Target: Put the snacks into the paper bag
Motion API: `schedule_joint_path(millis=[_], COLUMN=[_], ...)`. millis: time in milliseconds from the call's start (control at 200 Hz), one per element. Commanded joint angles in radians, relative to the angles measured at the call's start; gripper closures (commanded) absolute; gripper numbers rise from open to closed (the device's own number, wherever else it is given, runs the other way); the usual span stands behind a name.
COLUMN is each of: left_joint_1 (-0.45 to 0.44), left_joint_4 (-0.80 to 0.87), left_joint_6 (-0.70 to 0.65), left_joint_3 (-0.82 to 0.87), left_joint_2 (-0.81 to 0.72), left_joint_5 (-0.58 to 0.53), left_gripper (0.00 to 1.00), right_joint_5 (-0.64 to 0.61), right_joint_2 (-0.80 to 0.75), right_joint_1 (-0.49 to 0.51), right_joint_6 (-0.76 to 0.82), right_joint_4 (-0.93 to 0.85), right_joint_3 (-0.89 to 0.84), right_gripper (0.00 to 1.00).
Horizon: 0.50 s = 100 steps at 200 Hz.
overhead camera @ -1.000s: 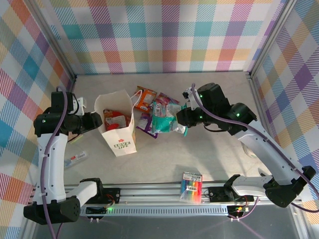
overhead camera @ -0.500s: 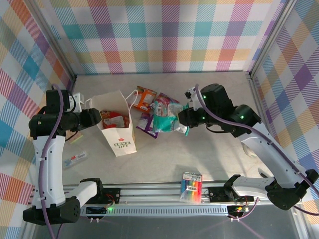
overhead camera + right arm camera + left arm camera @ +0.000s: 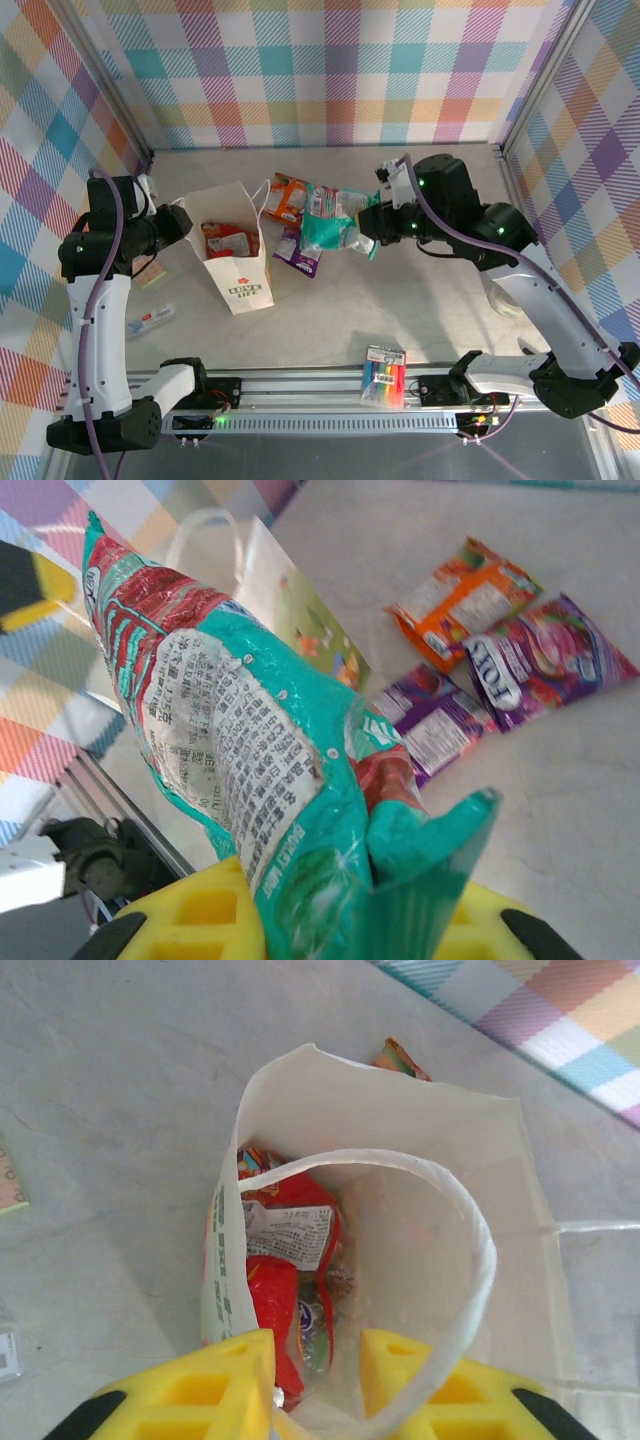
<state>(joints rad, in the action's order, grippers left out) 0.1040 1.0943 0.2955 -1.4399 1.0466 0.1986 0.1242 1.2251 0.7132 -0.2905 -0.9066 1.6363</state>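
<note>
The right claw (image 3: 345, 905) clamps the teal snack packet (image 3: 230, 740), its small print unreadable, aloft near the upright paper bag (image 3: 245, 285) marked "LOVE LIFE". The left claw (image 3: 315, 1360) straddles the bag's near handle, fingers slightly apart; whether it pinches cannot be told. A red packet (image 3: 290, 1230) lies inside.

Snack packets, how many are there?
5. The red packet sits inside the paper bag, the right gripper holds the teal packet, and the orange packet, pink-purple packet and small purple packet lie on the table. More may hide in the bag.
</note>
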Motion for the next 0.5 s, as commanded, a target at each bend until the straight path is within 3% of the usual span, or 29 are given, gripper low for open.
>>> schedule_joint_path(millis=[0, 495], left_joint_1=[0.030, 0.125], left_joint_4=[-0.036, -0.033], left_joint_6=[0.045, 0.050], left_joint_3=[0.024, 0.093], left_joint_2=[-0.029, -0.063], left_joint_5=[0.001, 0.054], left_gripper=[0.77, 0.89], right_joint_5=[0.062, 0.135], right_joint_2=[0.029, 0.177], right_joint_1=[0.006, 0.078], right_joint_6=[0.008, 0.019], right_joint_4=[0.044, 0.059], right_joint_3=[0.088, 0.336], right_gripper=[0.81, 0.81])
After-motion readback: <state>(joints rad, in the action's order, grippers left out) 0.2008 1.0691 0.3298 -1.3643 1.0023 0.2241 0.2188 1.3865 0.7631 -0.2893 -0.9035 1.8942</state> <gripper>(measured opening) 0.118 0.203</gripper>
